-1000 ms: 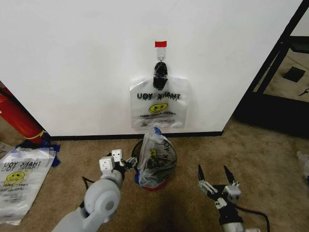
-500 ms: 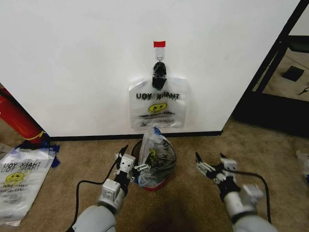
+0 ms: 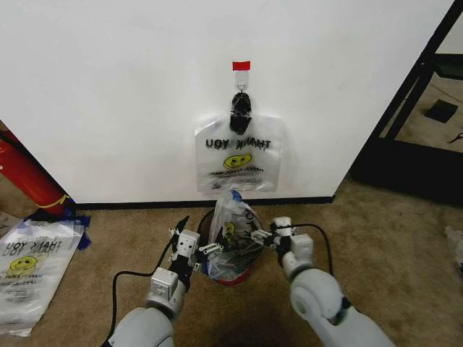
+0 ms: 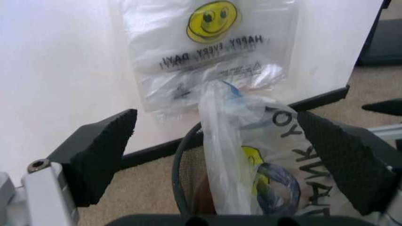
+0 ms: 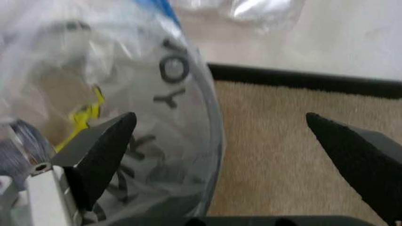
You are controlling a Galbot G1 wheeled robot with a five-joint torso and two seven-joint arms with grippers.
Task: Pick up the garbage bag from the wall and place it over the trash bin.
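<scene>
One garbage bag (image 3: 239,153) hangs flat on the white wall (image 3: 108,94) from a black hook (image 3: 240,105) under a red tape strip (image 3: 241,66). Below it stands the black trash bin (image 3: 255,254), with another bag (image 3: 230,235) of the same print bunched upright in its mouth. My left gripper (image 3: 197,237) is open at the bin's left rim. In the left wrist view, that gripper (image 4: 220,160) has the bunched bag (image 4: 238,155) and the bin rim (image 4: 179,165) between its pads. My right gripper (image 3: 259,237) is open at the bin's right side, one finger over the bag and the other over bare carpet.
A third printed bag (image 3: 29,271) lies on the carpet at the far left, beside a red cylinder (image 3: 25,177). A black baseboard (image 3: 130,205) runs along the wall. A black frame (image 3: 412,94) stands at the right. Bare carpet (image 3: 391,246) spreads to the right of the bin.
My right arm has swung in from the right, and its gripper now sits at the bin's right side. The left gripper turned toward the bin and has held there for the last half second.
</scene>
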